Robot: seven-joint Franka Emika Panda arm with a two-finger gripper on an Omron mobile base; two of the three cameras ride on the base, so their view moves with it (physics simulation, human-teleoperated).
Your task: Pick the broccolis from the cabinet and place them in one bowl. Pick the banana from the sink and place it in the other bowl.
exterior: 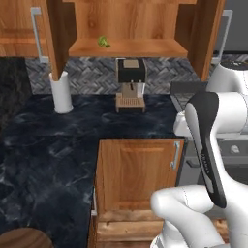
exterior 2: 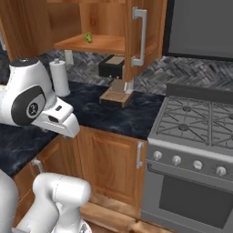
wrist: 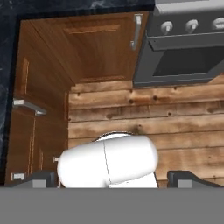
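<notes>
While my white arm stood folded above the base, my claw pointed down at the plank floor, its two dark finger tips set far apart at the bottom corners of the hand view, wide open and holding nothing. Below it lay the brown wood base cupboards with silver handles and the lower front of the grey stove.

The warm brown wood-grain wall cabinet stood open above the counter. In the left base view one small bumpy green broccoli floret sat on the wooden shelf, towards its left end and close to the front edge; the right base view showed the same floret on the shelf, left of the open door with its long grey bar handle. I could make out only that one floret; whether a second sat behind it I could not tell.

Under the cabinet, on the dark marbled counter, a black and tan coffee machine stood against the herringbone backsplash, and a white paper towel roll stood upright to its left, well apart from it. At the bottom left corner of the left base view the rim of the round brown wooden bowl showed on the counter, far from the shelf and from my claw
</notes>
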